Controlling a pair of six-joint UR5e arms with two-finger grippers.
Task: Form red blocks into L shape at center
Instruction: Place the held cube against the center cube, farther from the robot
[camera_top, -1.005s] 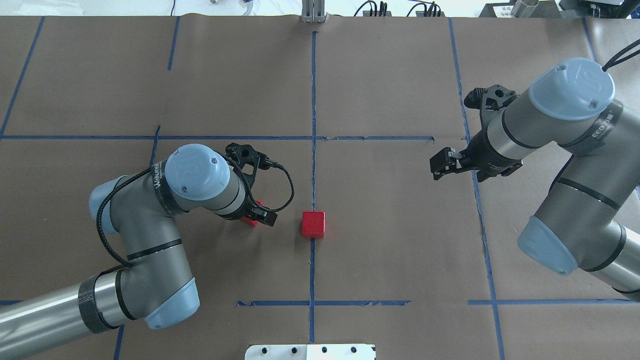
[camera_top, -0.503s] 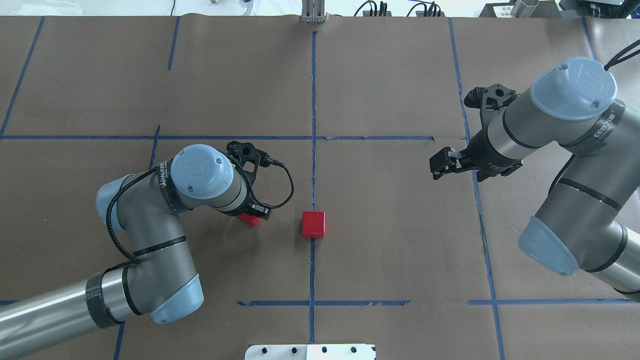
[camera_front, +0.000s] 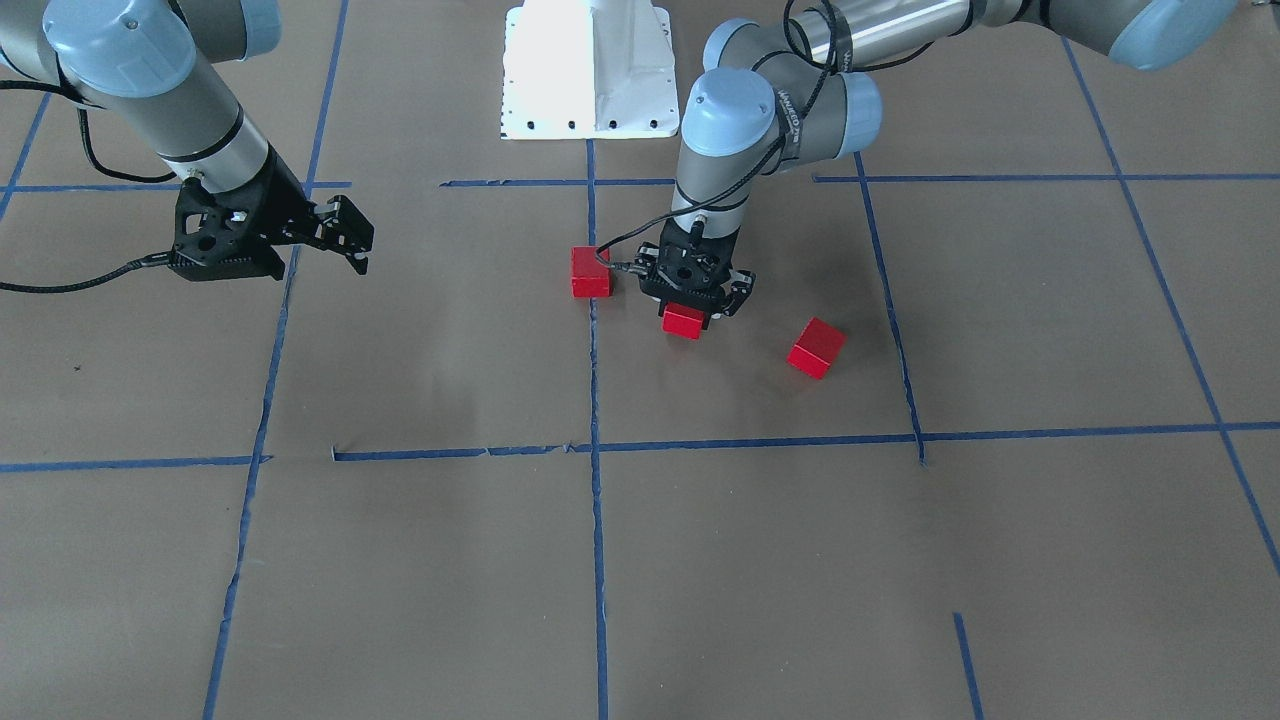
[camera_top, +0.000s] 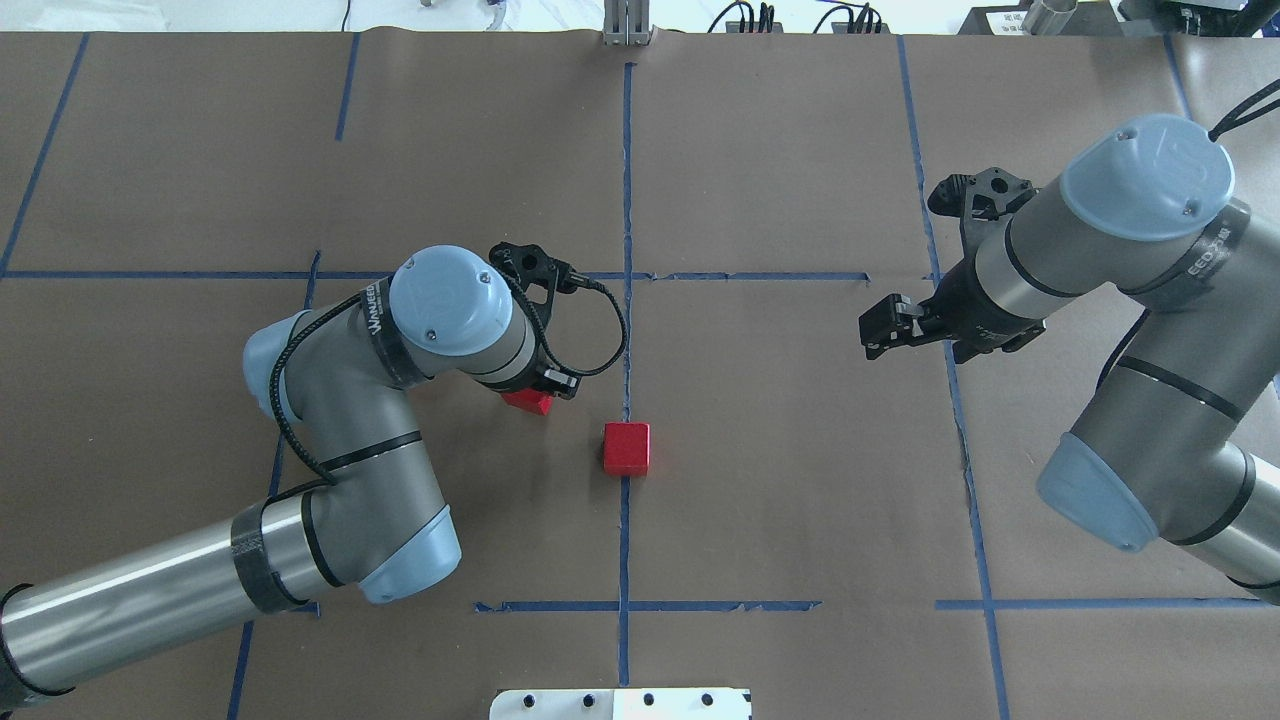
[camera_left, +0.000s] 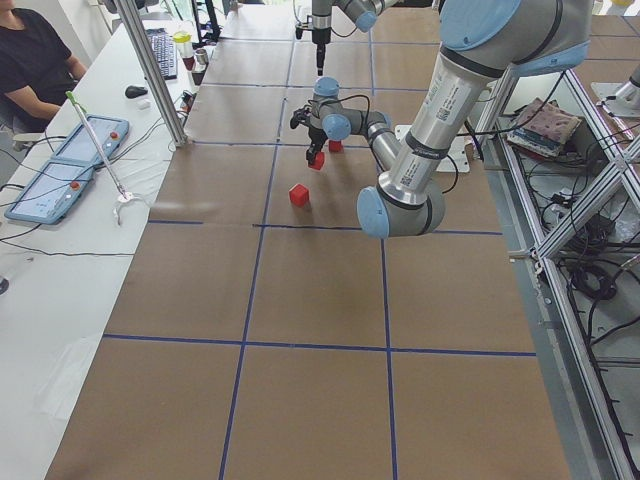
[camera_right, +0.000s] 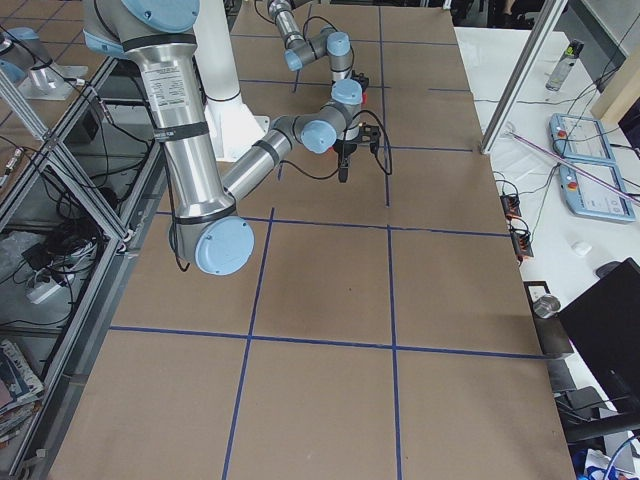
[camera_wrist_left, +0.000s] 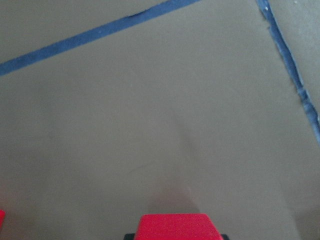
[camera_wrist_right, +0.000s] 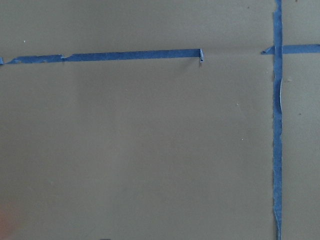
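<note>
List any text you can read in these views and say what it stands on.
"WANJEED", as best it reads: on the left arm's black strap, overhead view.
"EED...": on the right arm's black strap, overhead view; the rest is unreadable.
Front-facing view: the lettering on the left arm's strap is too small to read.
The red blocks and the brown paper carry no text.

From above the white base (camera_top: 620, 705) we look forward and down on the counter (camera_top: 800, 520); from across it we face that base. Both views share the centre tape line (camera_top: 627, 200). Two end cameras look along the counter from farther off. Our wrist cameras sit close above it — the left one's lower edge catches the carried red block (camera_wrist_left: 172, 227).
</note>
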